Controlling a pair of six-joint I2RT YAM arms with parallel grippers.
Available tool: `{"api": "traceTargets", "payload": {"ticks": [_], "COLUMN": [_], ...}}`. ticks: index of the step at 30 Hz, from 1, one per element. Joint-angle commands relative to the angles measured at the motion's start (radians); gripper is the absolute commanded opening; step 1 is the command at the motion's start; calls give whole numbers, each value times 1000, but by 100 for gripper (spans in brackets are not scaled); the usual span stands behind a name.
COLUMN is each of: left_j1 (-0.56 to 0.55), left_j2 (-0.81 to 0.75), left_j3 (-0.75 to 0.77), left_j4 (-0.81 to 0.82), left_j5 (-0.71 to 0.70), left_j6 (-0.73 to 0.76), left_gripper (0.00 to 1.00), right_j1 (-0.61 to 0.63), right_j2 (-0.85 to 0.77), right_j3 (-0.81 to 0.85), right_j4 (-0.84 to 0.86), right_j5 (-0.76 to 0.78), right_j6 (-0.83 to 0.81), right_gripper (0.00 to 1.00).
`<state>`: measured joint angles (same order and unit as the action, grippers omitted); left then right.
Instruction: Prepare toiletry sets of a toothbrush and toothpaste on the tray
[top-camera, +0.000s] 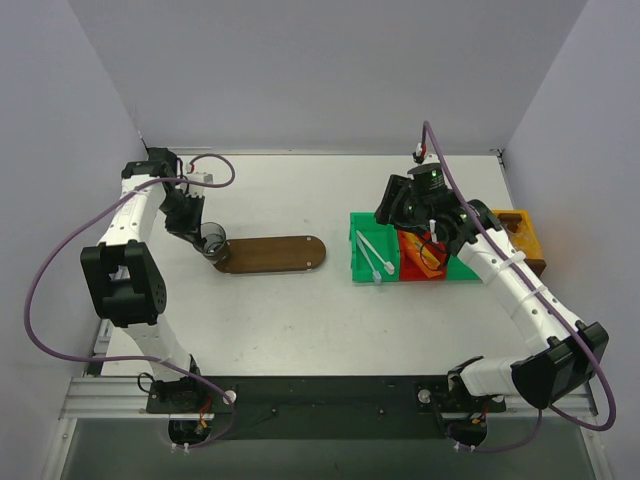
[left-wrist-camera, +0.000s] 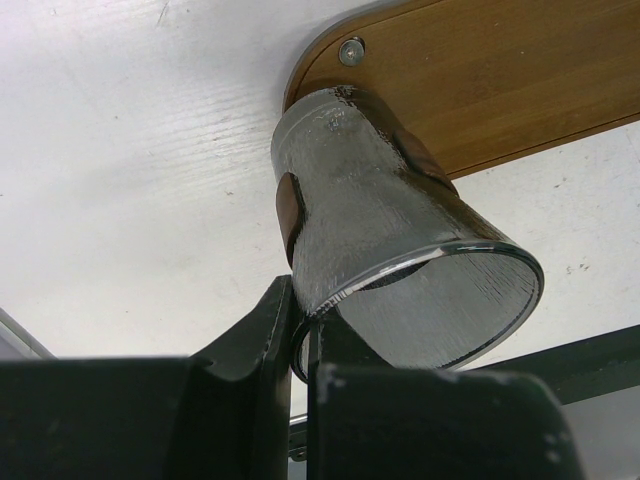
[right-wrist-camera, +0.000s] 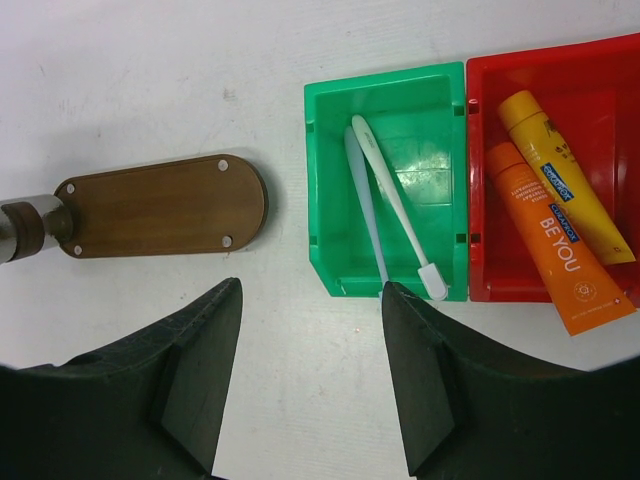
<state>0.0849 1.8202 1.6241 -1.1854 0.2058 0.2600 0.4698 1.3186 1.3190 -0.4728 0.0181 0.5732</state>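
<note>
White tabletop (top-camera: 300, 320), pale walls (top-camera: 320, 70), left gripper (left-wrist-camera: 300, 320) pinching clear cup (left-wrist-camera: 400, 250) rim, right gripper (right-wrist-camera: 312, 300) spread above bins (right-wrist-camera: 318, 200)

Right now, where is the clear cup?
In the top view the cup is left of centre, held by its rim in the left gripper, its base at the tray's left end.

The cup (left-wrist-camera: 400, 250) clamped in left tool (left-wrist-camera: 303, 335) blocks tray (top-camera: 275, 254) left end, rest of tray open from above; bare tabletop (right-wrist-camera: 150, 90) gap between tray and green bin (right-wrist-camera: 318, 200), whose walls hem toothbrushes (right-wrist-camera: 395, 205).
</note>
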Motion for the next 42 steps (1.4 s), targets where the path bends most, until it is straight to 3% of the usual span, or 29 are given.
{"api": "traceTargets", "payload": {"ticks": [1, 37, 42], "left_j1": [7, -5, -5], "left_j2": [-9, 16, 16], "left_j3": [42, 22, 23], "left_j4": [24, 33, 36], "left_j5": [35, 18, 7], "left_j6": [18, -24, -31], "left_gripper": [0, 0, 11], "right_j1": [-7, -8, -7], "right_j2": [8, 7, 7], "right_j3": [48, 43, 43], "right_j4": [-6, -12, -12], "right_j5": [-3, -10, -9], "right_j6": [-3, 8, 10], "right_gripper": [54, 59, 60]}}
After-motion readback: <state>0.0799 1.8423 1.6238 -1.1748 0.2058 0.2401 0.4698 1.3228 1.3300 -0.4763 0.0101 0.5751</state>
